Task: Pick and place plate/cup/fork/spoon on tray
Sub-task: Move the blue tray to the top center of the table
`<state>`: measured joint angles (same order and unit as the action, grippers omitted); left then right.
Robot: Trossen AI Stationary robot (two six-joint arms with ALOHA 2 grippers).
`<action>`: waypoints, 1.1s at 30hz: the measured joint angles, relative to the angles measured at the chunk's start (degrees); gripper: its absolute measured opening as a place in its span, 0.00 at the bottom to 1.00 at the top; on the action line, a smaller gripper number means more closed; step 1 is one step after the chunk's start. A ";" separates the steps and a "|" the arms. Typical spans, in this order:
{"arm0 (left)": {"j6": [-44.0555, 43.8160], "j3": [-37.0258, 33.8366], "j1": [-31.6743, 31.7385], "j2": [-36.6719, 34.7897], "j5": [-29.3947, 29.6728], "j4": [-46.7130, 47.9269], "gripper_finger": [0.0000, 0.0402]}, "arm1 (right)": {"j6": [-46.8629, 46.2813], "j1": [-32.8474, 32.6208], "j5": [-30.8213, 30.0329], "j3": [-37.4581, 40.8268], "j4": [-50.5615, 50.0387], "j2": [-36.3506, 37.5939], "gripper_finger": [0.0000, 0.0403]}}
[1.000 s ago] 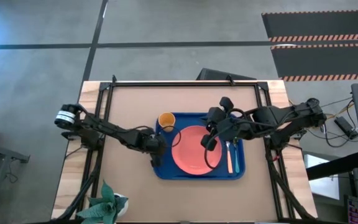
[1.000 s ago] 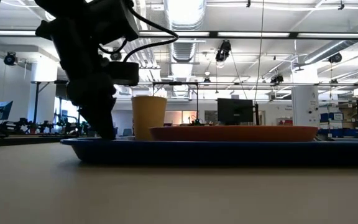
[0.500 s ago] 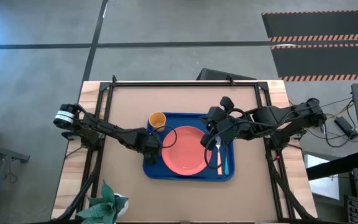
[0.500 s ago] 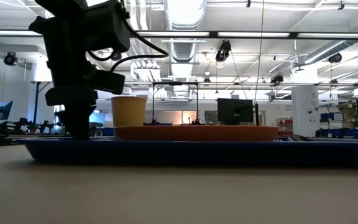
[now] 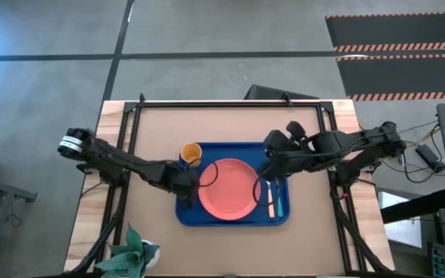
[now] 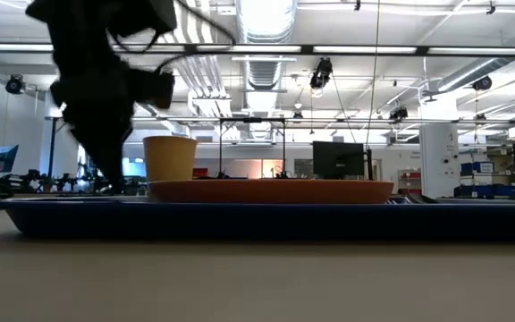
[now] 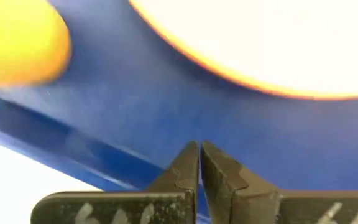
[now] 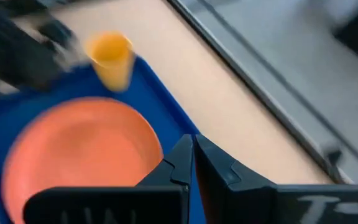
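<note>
All four items sit loaded on the tray [image 5: 185, 215]; left gripper [image 5: 188, 179] jaws shut and empty just above it by its rim, right gripper [image 5: 269, 164] jaws together.

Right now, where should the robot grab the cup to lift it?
Probably by its rim or upper wall, coming straight down. The cup stands upright with its mouth open, in the tray's corner. The plate and the left gripper crowd its sides, so above is the freest way in.

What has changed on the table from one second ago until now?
The tray slid toward the left arm's side, carrying the plate, cup, fork and spoon. The left gripper stayed shut at its rim; the right gripper moved lower, shut.
</note>
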<state>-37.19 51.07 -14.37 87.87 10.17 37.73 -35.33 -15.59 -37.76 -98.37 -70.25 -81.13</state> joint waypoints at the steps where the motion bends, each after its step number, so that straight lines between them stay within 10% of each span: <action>1: 0.00 0.60 0.00 -1.05 0.52 0.08 0.00 | -3.07 0.09 0.21 0.59 -2.53 0.03 0.02; 8: 0.46 3.84 -0.04 -10.71 7.75 -0.01 0.00 | -12.07 0.29 4.47 10.08 -3.36 0.22 0.02; 33: 1.95 2.19 -1.51 -27.71 10.93 5.37 0.00 | -5.48 24.33 30.47 53.97 45.21 8.08 0.02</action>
<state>-35.24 53.26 -15.88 60.16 21.10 43.09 -40.81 8.73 -7.28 -44.40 -25.04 -73.05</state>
